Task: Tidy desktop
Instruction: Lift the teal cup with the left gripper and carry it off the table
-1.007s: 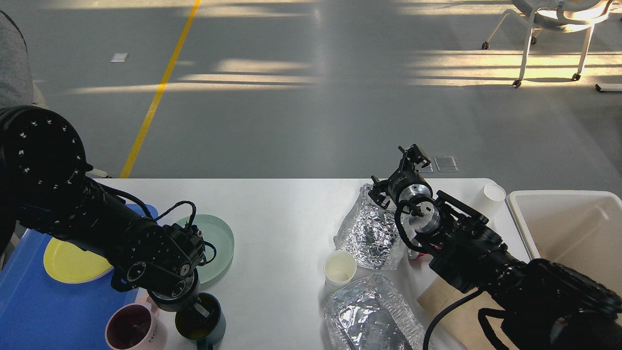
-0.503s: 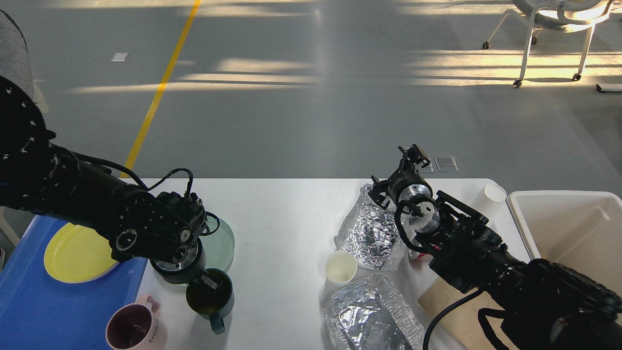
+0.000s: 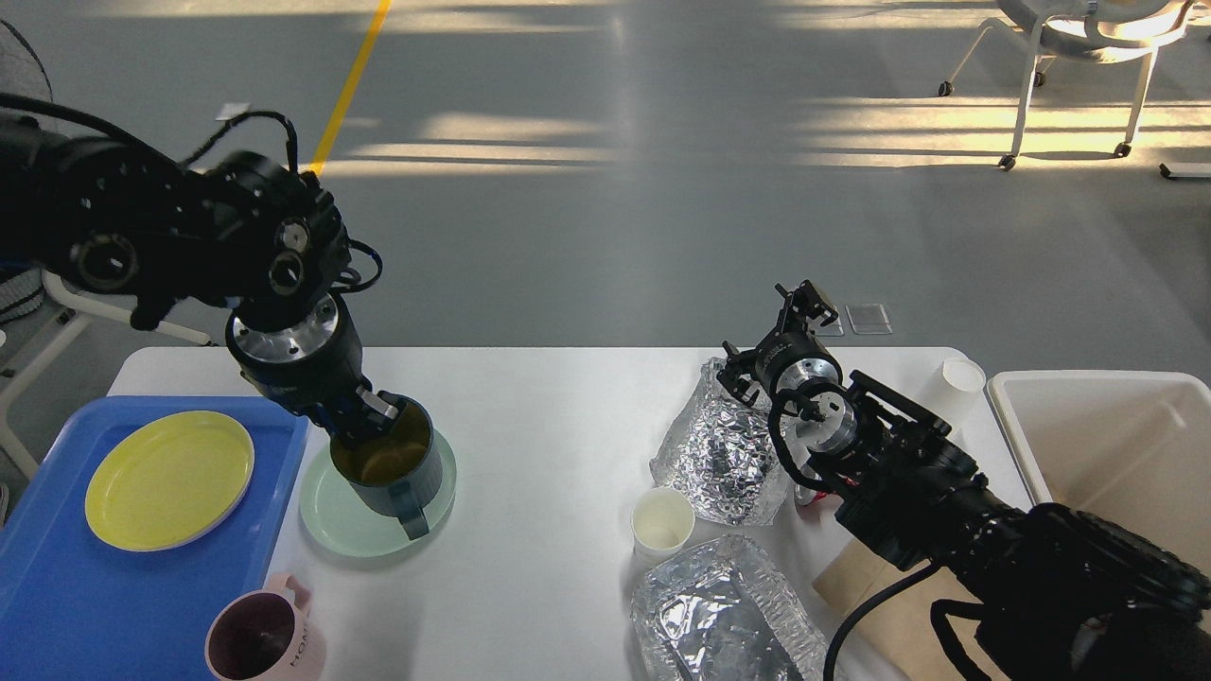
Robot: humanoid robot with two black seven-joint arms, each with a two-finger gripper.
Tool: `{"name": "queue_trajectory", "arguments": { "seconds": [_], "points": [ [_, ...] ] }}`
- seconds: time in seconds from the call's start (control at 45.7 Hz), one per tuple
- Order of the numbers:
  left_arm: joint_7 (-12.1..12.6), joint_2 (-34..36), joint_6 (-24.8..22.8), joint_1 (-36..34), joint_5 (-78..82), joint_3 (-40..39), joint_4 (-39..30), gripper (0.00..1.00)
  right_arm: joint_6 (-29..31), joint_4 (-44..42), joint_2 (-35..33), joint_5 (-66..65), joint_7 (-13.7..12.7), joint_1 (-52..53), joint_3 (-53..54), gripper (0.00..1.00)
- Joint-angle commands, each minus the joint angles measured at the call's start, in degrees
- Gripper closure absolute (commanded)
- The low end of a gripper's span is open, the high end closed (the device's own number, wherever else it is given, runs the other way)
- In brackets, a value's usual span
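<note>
The white desktop [image 3: 549, 416] spans the view. My left gripper [image 3: 372, 412] is shut on the rim of a dark teal mug [image 3: 395, 468]. It holds the mug tilted over a pale green plate [image 3: 355, 528]; I cannot tell whether mug and plate touch. My right gripper [image 3: 800, 305] is raised over the far edge, above a crumpled foil sheet [image 3: 721, 452]. It is seen small and dark, but its fingers can be told apart, open, and nothing shows in it.
A blue tray [image 3: 57, 596] at the left holds a yellow plate [image 3: 170, 478]. A pink mug [image 3: 265, 638] stands at the front. A paper cup [image 3: 662, 520], a second foil piece [image 3: 724, 610], brown paper [image 3: 875, 586], a white cup [image 3: 956, 383] and an off-white bin [image 3: 1116, 445] are on the right.
My left arm has risen and swung back, carrying the teal mug from beside the pink mug to over the green plate. The right arm has not moved.
</note>
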Motion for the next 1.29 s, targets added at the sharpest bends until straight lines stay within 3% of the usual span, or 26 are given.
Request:
{"name": "queue_trajectory", "arguments": {
  "seconds": [0.0, 0.197, 0.284, 0.569, 0.81, 1.007, 1.269],
  "points": [
    [-1.76, 2.69, -6.02, -4.89, -1.14, 0.53, 2.47, 0.99, 0.00, 0.00, 0.00, 0.01, 0.00, 0.01, 0.00, 0.00],
    [-8.35, 5.16, -6.02, -12.97, -1.31, 1.50, 9.14, 0.99, 0.00, 0.00, 0.00, 0.01, 0.00, 0.01, 0.00, 0.00],
    [-10.11, 5.86, -6.02, -15.00, -1.31, 1.50, 13.10, 0.99, 0.00, 0.00, 0.00, 0.01, 0.00, 0.01, 0.00, 0.00],
    [-10.56, 6.21, -6.02, -17.82, -1.31, 2.03, 16.98, 1.00, 0.00, 0.00, 0.00, 0.09, 0.00, 0.01, 0.00, 0.00],
    [-10.91, 6.39, -6.02, -16.41, -1.31, 10.20, 16.98, 1.00, 0.00, 0.00, 0.00, 0.01, 0.00, 0.01, 0.00, 0.00],
    [-14.60, 9.46, -6.02, -11.76, -1.49, 17.14, 17.06, 1.00, 0.00, 0.00, 0.00, 0.01, 0.00, 0.01, 0.00, 0.00],
    [-13.90, 17.81, -6.02, -2.18, -1.40, 19.70, 22.77, 1.00, 0.00, 0.00, 0.00, 0.01, 0.00, 0.01, 0.00, 0.00]
  ]
}}
